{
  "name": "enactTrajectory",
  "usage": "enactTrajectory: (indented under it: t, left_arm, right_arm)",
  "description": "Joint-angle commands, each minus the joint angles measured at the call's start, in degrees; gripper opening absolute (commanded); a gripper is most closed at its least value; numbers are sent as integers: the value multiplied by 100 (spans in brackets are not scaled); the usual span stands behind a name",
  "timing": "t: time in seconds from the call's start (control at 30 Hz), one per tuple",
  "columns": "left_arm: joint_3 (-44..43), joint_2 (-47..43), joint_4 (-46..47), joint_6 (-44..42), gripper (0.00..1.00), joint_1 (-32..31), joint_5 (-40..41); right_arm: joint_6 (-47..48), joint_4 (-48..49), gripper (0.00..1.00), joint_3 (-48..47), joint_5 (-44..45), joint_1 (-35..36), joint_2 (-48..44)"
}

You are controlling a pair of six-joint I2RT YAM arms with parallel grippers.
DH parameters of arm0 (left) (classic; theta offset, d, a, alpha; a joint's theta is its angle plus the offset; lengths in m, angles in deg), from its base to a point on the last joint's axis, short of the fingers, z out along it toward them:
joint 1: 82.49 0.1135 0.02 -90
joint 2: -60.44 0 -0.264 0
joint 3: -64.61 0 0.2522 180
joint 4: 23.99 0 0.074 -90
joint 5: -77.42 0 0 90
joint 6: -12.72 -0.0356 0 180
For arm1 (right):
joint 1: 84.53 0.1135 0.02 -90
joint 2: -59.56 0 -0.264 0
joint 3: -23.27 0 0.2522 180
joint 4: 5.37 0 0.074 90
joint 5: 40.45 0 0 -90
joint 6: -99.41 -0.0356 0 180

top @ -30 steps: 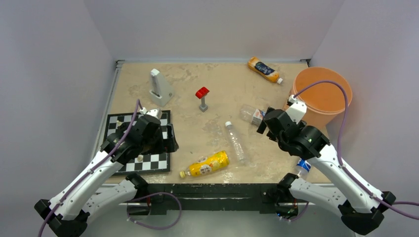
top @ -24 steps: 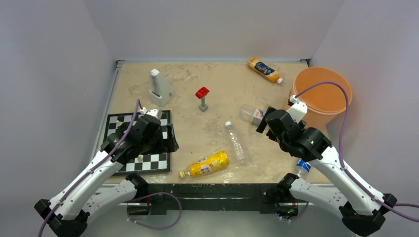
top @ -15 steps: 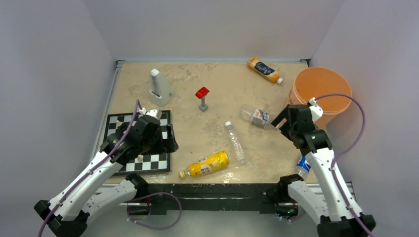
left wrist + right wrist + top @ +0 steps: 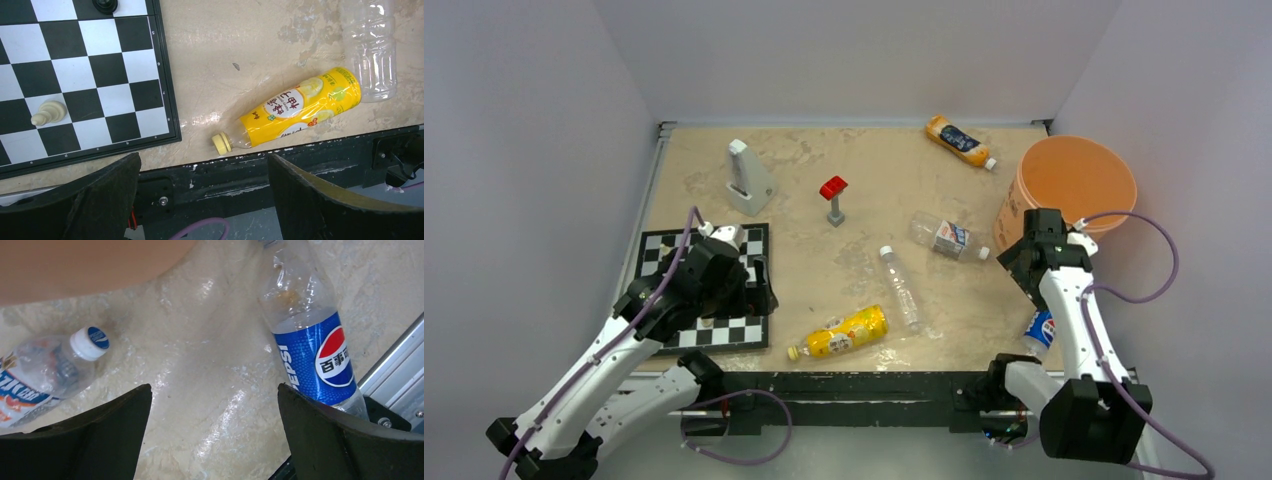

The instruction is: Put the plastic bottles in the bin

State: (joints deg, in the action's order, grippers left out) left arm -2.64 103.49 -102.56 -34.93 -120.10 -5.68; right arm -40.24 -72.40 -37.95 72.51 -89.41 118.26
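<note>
Several plastic bottles lie on the table. A yellow one point(image 4: 839, 333) point(image 4: 295, 107) rests near the front edge, a slim clear one point(image 4: 899, 288) point(image 4: 372, 50) beside it. A clear labelled bottle point(image 4: 944, 238) point(image 4: 45, 370) lies mid-right and an orange one point(image 4: 961, 142) at the back. A blue-labelled Pepsi bottle point(image 4: 1038, 330) point(image 4: 310, 340) lies at the front right. The peach-orange bin point(image 4: 1069, 195) point(image 4: 90, 260) stands at the right. My right gripper point(image 4: 1021, 262) point(image 4: 214, 390) hovers open and empty over bare table between the labelled bottle and the Pepsi bottle. My left gripper point(image 4: 762, 288) point(image 4: 204, 160) is open and empty over the front edge.
A chessboard point(image 4: 674, 300) point(image 4: 75, 75) with a pale pawn point(image 4: 47, 112) lies under the left arm. A red-topped grey stand point(image 4: 834, 198) and a white wedge-shaped device point(image 4: 746, 178) stand toward the back. The right arm's purple cable loops beside the bin.
My right arm has swung right, from over the labelled clear bottle to just in front of the bin, jaws staying open. The left arm has drawn back slightly toward the near edge.
</note>
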Motion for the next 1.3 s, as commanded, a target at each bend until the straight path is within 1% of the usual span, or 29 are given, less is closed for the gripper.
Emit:
enactTrajectory:
  t: [0.0, 0.2, 0.27, 0.47, 0.67, 0.77, 1.0, 1.13, 1.27]
  left_arm:
    - [-458, 63, -153, -245, 100, -24, 132]
    - [-570, 53, -314, -305, 100, -24, 184]
    - [-558, 19, -344, -294, 100, -19, 210]
    - [-578, -81, -440, -216, 100, -20, 211]
    - [-619, -34, -433, -143, 100, -19, 226]
    - [-631, 8, -392, -114, 100, -22, 193]
    - [-703, 193, -308, -87, 100, -20, 136]
    - [-732, 258, -234, -86, 100, -25, 85]
    - [-771, 331, -192, -91, 100, -27, 45]
  right_arm:
    - [-497, -427, 98, -292, 461, -210, 420]
    - [-1047, -933, 98, -472, 880, -384, 1732]
    - [-1141, -842, 99, -434, 1012, -490, 2064]
    - [-845, -256, 98, -117, 767, -861, 2245]
    - [-906, -189, 98, -51, 822, -936, 2475]
    - [-854, -103, 98, -2, 774, -949, 2349]
    - [-576, -6, 98, -10, 486, -935, 1624]
    - [-652, -331, 98, -203, 343, -936, 1098]
    - [-993, -908, 98, -423, 276, -936, 809]
